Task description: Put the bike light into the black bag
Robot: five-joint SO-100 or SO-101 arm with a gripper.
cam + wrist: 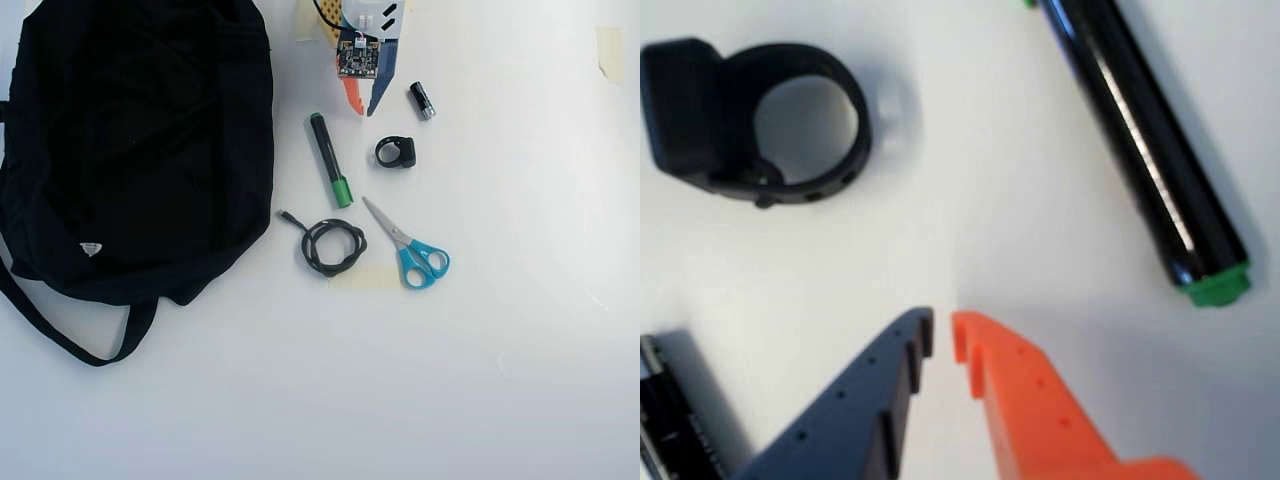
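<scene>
Rubbery black bike light (396, 152) lies on the white bench (500, 330): chunky block body plus a ring strap loop, well apart from the soft black fabric bag (140, 150) at overhead left. Pincer (942, 335) hangs empty, one orange and one dark blue plastic finger, tips nearly closed with a thin gap. Glossy black marker (329, 160) with green cap sits between bag and light; coiled cable (333, 246) and teal-handled scissors (410, 248) below.

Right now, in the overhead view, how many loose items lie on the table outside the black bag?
5: marker, bike light, small cylinder, coiled cable, scissors, all right of the black bag. Its contents are hidden.
</scene>
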